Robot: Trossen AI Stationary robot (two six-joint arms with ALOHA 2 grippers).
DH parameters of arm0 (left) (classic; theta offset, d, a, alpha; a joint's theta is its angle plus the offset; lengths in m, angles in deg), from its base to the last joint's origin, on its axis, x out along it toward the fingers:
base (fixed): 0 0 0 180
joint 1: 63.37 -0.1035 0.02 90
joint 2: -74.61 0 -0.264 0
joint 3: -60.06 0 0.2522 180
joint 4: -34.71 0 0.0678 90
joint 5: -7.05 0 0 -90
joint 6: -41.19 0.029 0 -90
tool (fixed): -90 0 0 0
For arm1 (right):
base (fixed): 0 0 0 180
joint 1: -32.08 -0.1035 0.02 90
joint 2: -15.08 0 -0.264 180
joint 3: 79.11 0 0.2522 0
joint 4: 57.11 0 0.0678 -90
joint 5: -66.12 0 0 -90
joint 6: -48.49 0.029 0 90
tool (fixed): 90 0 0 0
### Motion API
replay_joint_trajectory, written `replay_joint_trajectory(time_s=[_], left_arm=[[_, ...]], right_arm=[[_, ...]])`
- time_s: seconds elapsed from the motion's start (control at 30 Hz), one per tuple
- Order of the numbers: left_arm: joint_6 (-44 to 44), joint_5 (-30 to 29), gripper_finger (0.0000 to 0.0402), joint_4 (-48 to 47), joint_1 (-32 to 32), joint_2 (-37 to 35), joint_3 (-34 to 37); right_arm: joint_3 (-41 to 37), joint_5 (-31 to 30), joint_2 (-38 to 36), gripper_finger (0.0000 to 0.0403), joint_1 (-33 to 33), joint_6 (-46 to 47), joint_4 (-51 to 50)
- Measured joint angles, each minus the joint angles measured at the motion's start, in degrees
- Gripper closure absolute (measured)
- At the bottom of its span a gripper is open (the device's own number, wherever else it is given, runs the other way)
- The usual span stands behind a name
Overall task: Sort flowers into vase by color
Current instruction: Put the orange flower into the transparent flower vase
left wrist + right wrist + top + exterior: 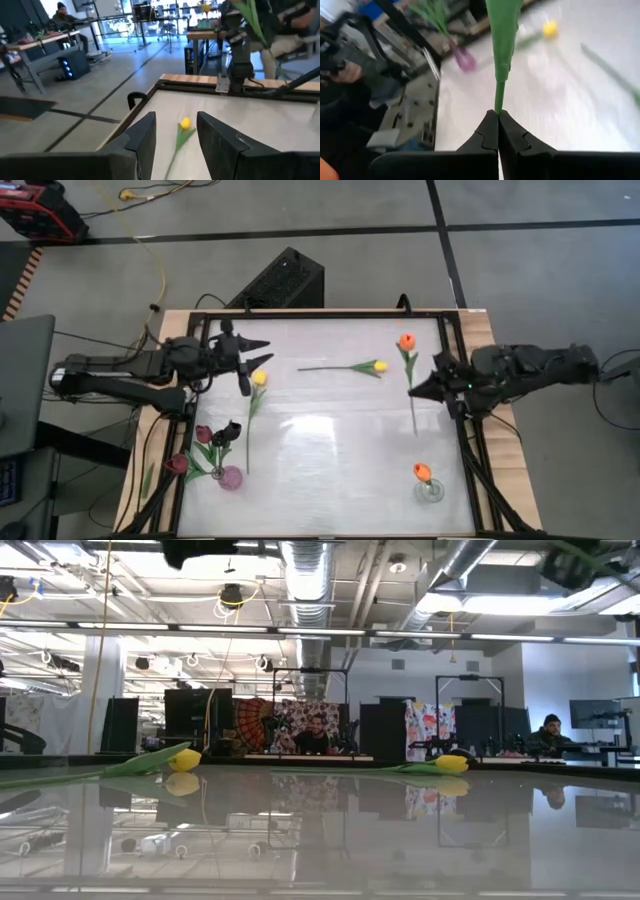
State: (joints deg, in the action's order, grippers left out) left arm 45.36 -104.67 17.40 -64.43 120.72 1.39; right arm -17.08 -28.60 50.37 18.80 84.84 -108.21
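My right gripper (414, 391) is shut on an orange tulip (406, 341), whose head points to the far edge. My left gripper (254, 358) is open, just far of a yellow tulip (259, 378) lying flat with its stem toward the near edge. In the left wrist view the head (185, 123) of a second yellow tulip shows between and beyond the fingers. That second tulip (378, 366) lies at mid-table, stem pointing left. A purple vase (231, 477) near left holds dark maroon tulips (204, 434). A clear vase (431, 491) near right holds an orange tulip (422, 472). My right gripper pinches the orange tulip's thin green stem (498, 102) between its two fingertips, about halfway along, below the leaf (502, 35). The fingers come from the table's right, across the stem. In the low view no part of it lies on the table, and the stem (590, 554) shows high up.
The table has a glossy white top inside a dark frame (455, 360). A black box (283, 280) stands on the floor beyond the far edge. People sit at desks in the room behind. Bare tabletop lies between the two vases.
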Motion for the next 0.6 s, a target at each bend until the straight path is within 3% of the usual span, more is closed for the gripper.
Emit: replay_joint_trajectory(time_s=[0.23,0.3,0.5,0.6], left_arm=[[-4.22,0.28,0.0272,0.39,-0.16,-6.57,7.04],[-4.31,0.41,0.0272,0.32,-0.13,-7.34,7.63],[-2.90,3.47,0.0272,2.12,-0.13,-7.52,7.70],[-2.14,4.28,0.0272,3.31,-0.13,-7.50,7.70]], right_arm=[[0.00,-12.10,5.07,0.0382,-17.80,16.30,-1.57],[0.21,-18.66,7.45,0.0383,-24.60,19.14,-1.42],[3.83,-45.70,12.09,0.0383,-45.64,29.28,-9.29],[4.68,-51.69,13.96,0.0383,-53.41,33.15,-12.75]])
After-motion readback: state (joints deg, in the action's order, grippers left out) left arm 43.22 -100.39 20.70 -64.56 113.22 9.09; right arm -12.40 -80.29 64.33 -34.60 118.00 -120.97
